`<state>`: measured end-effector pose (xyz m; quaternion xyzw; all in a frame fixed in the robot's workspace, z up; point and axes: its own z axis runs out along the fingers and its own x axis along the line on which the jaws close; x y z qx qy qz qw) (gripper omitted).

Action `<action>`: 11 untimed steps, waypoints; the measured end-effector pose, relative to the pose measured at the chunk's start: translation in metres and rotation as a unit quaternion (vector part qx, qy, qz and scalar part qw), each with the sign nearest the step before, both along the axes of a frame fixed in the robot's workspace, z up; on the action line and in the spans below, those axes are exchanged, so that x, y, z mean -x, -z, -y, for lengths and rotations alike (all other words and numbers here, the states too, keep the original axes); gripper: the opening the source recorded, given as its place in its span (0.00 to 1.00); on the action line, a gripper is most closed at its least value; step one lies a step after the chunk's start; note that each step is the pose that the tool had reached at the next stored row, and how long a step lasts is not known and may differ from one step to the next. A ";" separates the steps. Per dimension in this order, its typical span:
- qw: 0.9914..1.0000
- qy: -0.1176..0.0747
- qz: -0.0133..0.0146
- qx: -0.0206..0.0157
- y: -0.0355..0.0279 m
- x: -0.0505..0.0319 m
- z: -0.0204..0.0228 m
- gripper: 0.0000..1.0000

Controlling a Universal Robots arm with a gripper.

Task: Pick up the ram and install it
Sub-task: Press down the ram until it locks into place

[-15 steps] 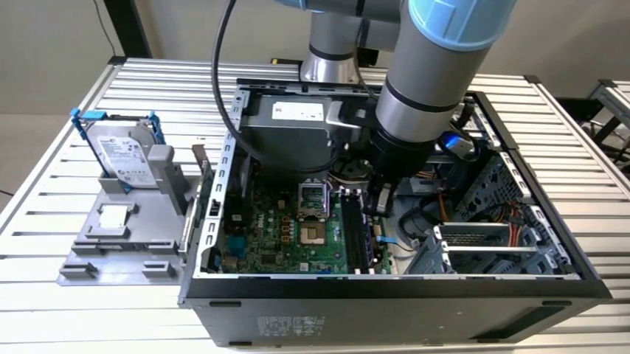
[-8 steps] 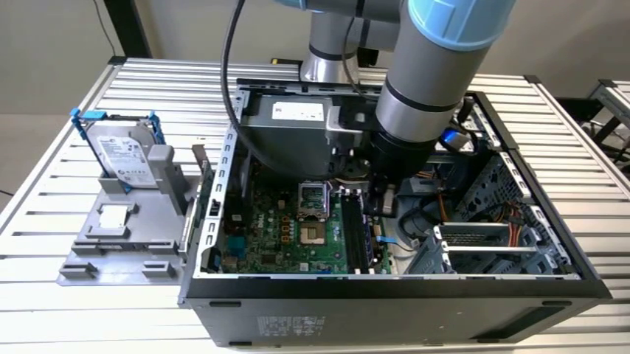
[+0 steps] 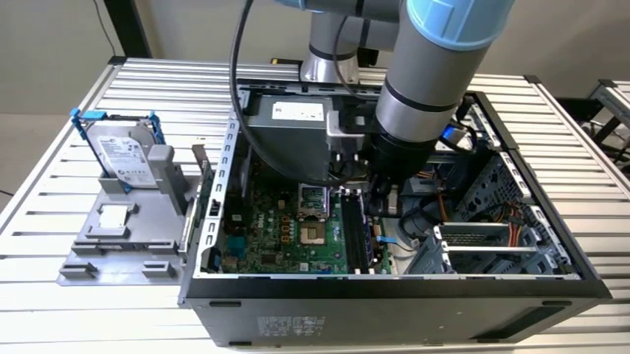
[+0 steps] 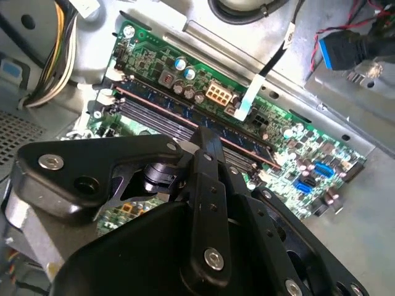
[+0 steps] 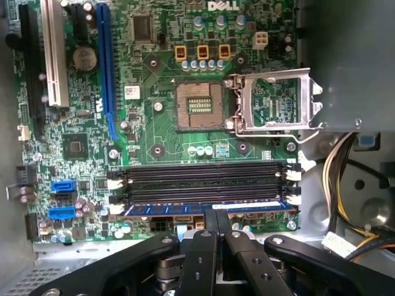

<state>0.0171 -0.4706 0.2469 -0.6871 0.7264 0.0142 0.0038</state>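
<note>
The ram [image 5: 160,208] is a long thin stick with dark chips. It stands on edge in the motherboard's [image 5: 160,132] outermost memory slot, beside the empty black slots [image 5: 203,176]. In the second wrist view the ram [image 4: 162,106] runs slantwise across the board. My gripper [image 5: 216,213] is shut, its two fingers pressed together side by side along the stick's length. The tips sit at the ram's top edge near its middle, not clamped across it. In the exterior view the gripper [image 3: 382,206] reaches down inside the open computer case [image 3: 394,289].
A silver hard drive [image 3: 123,151] in a blue-handled frame stands on a grey holder at the exterior view's left. The CPU socket [image 5: 199,106] with its raised metal latch lies beyond the slots. Cable bundles [image 5: 345,179] and a metal drive cage [image 3: 492,243] crowd the case's side.
</note>
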 end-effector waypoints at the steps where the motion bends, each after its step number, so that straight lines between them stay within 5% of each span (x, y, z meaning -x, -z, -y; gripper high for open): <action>1: 1.000 -0.002 0.000 0.000 0.0000 0.0000 0.0000 0.00; 11: 1.000 -0.009 0.000 0.000 0.0008 0.0006 0.0037 0.00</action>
